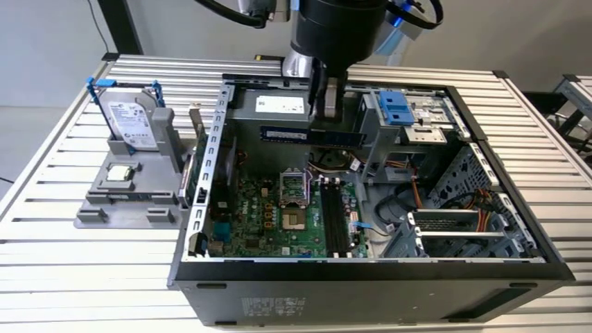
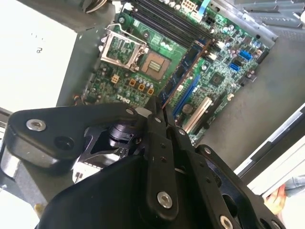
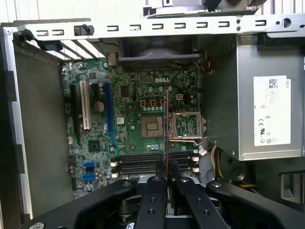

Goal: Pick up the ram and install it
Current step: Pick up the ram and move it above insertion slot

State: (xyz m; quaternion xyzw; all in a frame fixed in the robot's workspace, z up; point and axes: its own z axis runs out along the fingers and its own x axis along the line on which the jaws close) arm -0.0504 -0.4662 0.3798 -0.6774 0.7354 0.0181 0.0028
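Claw (image 3: 166,169) grips ram (image 1: 310,134) above open case (image 1: 370,274) — slatted metal table (image 1: 93,277) beneath.

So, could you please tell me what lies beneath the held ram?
The gripper holds the ram edge-on above the motherboard; beneath it are the open processor socket and black memory slots. The strip of board directly behind the ram is covered.

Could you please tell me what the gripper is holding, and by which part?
The ram, pinched between the fingers at its upper long edge, near mid-length.
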